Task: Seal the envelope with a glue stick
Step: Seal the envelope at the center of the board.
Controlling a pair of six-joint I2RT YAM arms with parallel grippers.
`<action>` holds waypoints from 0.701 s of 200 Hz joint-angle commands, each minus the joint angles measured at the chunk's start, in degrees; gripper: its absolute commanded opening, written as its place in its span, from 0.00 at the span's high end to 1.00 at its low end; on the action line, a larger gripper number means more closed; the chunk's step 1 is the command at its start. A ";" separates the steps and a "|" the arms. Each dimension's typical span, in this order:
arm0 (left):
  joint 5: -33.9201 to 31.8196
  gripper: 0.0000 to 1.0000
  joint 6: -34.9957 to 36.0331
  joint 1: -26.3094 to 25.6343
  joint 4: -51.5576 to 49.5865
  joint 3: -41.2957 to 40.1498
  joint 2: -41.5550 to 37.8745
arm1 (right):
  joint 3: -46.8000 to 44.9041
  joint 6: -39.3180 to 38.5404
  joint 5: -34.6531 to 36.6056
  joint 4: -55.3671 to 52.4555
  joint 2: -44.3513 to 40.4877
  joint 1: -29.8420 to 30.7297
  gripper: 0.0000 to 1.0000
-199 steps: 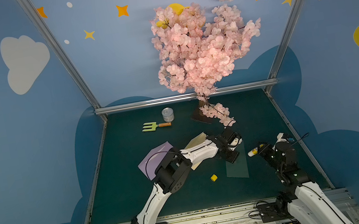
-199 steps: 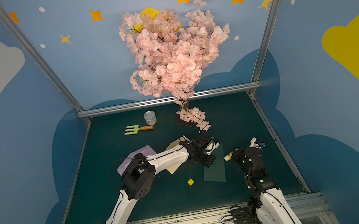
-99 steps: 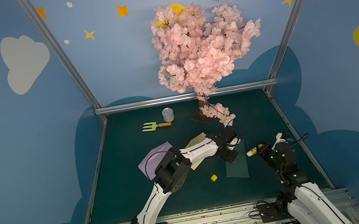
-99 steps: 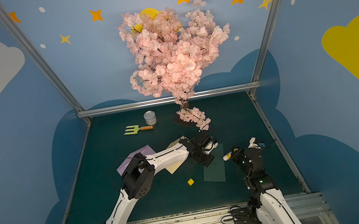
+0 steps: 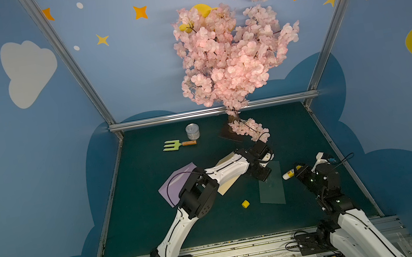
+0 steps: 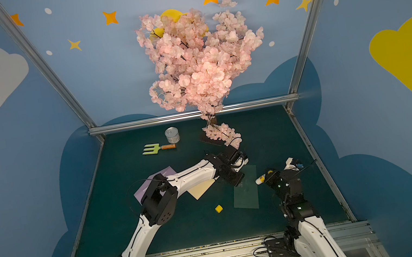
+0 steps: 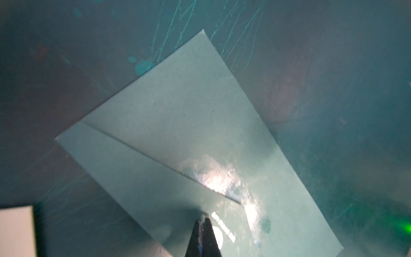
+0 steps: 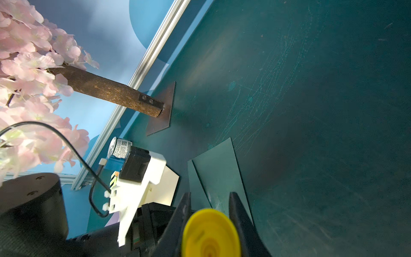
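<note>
The cream envelope (image 5: 227,187) (image 6: 201,190) lies mostly under my left arm; one corner shows in the left wrist view (image 7: 15,231). My left gripper (image 5: 265,177) (image 7: 203,219) is shut with nothing in it, its tip pressed on the flap of a dark green envelope (image 5: 271,189) (image 7: 189,111), where a shiny wet patch shows. To the right, my right gripper (image 5: 300,172) (image 8: 210,195) is shut on the yellow glue stick (image 5: 289,175) (image 8: 210,233). The stick's white tip points toward the green envelope and stays apart from it. A small yellow cap (image 5: 245,204) lies on the mat.
A lilac envelope (image 5: 177,185) lies partly beneath the left arm. At the back stand a pink blossom tree (image 5: 230,59) on a dark base plate (image 8: 163,109), a tin can (image 5: 192,131) and a green garden fork (image 5: 176,144). Metal rails edge the green mat (image 5: 149,173).
Hardly anything: my left wrist has edged slightly toward the back, its tip still on the green envelope. The right gripper with the glue stick has drifted a touch to the left.
</note>
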 commanded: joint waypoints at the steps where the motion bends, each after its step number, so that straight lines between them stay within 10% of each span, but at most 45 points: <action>1: 1.28 0.97 0.53 0.08 -1.93 1.09 1.48 | -0.79 -0.28 -0.06 1.70 -0.10 -0.27 1.00; 140: -5.43 0.97 0.11 -1.90 -10.98 8.33 9.26 | -0.95 -0.29 -0.68 2.17 -0.27 -0.50 1.00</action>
